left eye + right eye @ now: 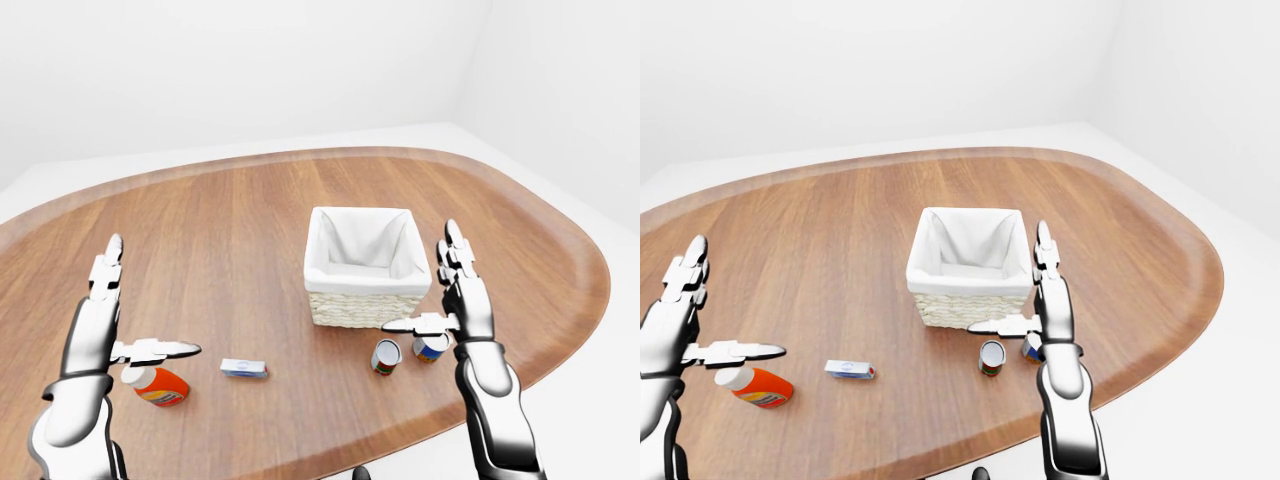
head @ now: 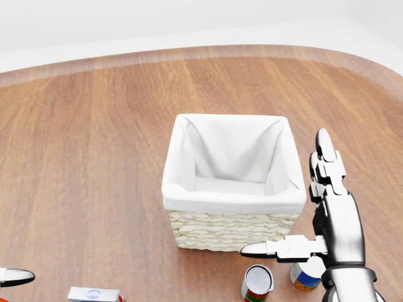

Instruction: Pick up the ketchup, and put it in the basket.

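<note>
Oval brown wooden table (image 1: 230, 220) fills the eye views; a square wicker basket with white cloth lining (image 1: 362, 262) stands near its middle, upright, nothing visible inside.

Left hand (image 1: 98, 325): raised at the left of the left-eye view, forearm rising from the bottom edge, long fingers (image 1: 108, 265) straight and pointing up the picture, thumb stuck out sideways toward the right. Fully spread, gripping nothing. In the head view only a fingertip shows at the bottom left edge.

Orange-red ketchup bottle with a white cap (image 1: 158, 384): lying on its side on the table, just below the left thumb in the left-eye view. Whether thumb and bottle touch I cannot tell. It is well apart from the basket, toward the left.

Right hand (image 2: 334, 217): upright beside the basket's right wall in the head view, fingers extended upward, thumb pointing left under the basket's lower right corner. Spread wide, holding nothing.

Small flat white-and-blue box (image 1: 244, 368) lies between bottle and basket. Two upright tins below the basket: a red-and-green labelled can (image 2: 257, 282) and a blue-and-white labelled can (image 2: 303, 275), the latter partly behind the right wrist.
</note>
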### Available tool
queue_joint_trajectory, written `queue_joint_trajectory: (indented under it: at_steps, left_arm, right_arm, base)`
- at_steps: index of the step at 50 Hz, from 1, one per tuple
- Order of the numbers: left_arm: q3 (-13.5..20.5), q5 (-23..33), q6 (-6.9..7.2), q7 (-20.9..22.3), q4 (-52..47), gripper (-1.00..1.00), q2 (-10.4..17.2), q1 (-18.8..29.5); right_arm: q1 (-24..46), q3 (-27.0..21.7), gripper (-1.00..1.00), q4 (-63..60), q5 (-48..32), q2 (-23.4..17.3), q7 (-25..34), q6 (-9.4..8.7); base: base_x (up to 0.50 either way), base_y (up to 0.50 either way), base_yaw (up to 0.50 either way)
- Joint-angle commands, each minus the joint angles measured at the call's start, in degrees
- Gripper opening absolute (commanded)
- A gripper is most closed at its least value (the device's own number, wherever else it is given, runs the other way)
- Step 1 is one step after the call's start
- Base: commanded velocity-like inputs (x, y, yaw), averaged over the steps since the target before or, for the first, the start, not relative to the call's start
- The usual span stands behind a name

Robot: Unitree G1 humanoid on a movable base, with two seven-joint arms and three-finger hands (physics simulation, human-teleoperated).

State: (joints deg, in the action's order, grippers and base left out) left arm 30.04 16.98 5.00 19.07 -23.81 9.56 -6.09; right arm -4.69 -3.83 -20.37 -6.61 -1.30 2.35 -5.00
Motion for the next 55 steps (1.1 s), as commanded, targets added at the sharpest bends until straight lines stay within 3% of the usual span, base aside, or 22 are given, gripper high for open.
queue_joint_trajectory:
  at_steps: [1, 4, 12, 23, 25, 32, 34, 38, 40, 43, 51, 55]
  left_arm:
    - [2.67, 3.01, 0.0, 1.38, 5.76, 1.0, 1.28, -0.52]
    - [2.91, 3.41, -0.74, 1.33, 6.69, 1.0, 1.48, -0.72]
    - [2.75, 6.36, -4.84, 1.98, 9.28, 1.0, 1.47, -2.39]
    - [4.17, 6.44, -3.92, 3.32, 8.62, 1.0, 1.56, -2.23]
    - [4.26, 6.98, -5.02, 3.42, 9.01, 1.0, 1.59, -2.62]
    - [5.39, 8.2, -6.63, 4.02, 10.51, 1.0, 2.16, -2.88]
    - [5.77, 7.27, -5.37, 4.95, 10.22, 1.0, 2.12, -2.6]
    - [5.83, 7.94, -6.63, 4.43, 11.48, 1.0, 2.4, -2.74]
    - [5.86, 7.3, -5.64, 4.93, 10.59, 1.0, 2.03, -2.71]
    - [5.64, 8.07, -7.08, 4.4, 12.0, 1.0, 2.25, -2.98]
    - [6.84, 7.49, -7.5, 4.3, 13.03, 1.0, 2.83, -2.95]
    - [6.51, 8.68, -9.28, 3.86, 15.09, 1.0, 3.2, -3.34]
  right_arm:
    - [0.16, 0.08, 1.0, 0.91, 0.01, -0.01, -0.15, 0.0]
    - [0.09, -0.09, 1.0, 1.24, 0.24, -0.07, -0.03, 0.0]
    - [-0.01, -0.05, 1.0, 0.45, 0.14, -0.03, -0.14, 0.0]
    - [0.03, 0.01, 1.0, 0.92, 0.15, -0.01, -0.21, 0.0]
    - [0.07, -0.07, 1.0, 1.2, 0.3, 0.0, -0.22, 0.0]
    - [0.18, 0.29, 1.0, 3.05, 0.23, 0.1, -0.52, 0.0]
    - [0.34, 0.46, 1.0, 3.08, 0.19, 0.09, -0.57, 0.0]
    - [0.49, 0.4, 1.0, 3.07, 0.33, 0.02, -0.7, 0.0]
    - [0.76, 0.37, 1.0, 3.72, 0.37, 0.01, -0.8, 0.0]
    - [0.58, 0.57, 1.0, 3.34, 0.32, 0.08, -0.84, 0.0]
    - [0.43, 0.37, 1.0, 2.91, 0.46, 0.09, -0.96, 0.0]
    - [0.26, 0.27, 1.0, 2.78, 0.56, 0.02, -0.86, 0.0]
  base:
    - [0.0, 0.0, 0.0]
    - [0.0, 0.0, 0.0]
    - [0.0, 0.0, 0.0]
    - [0.0, 0.0, 0.0]
    - [0.0, 0.0, 0.0]
    - [0.0, 0.0, 0.0]
    - [0.0, 0.0, 0.0]
    - [0.0, 0.0, 0.0]
    - [0.0, 0.0, 0.0]
    - [0.0, 0.0, 0.0]
    - [0.0, 0.0, 0.0]
    - [0.0, 0.0, 0.0]
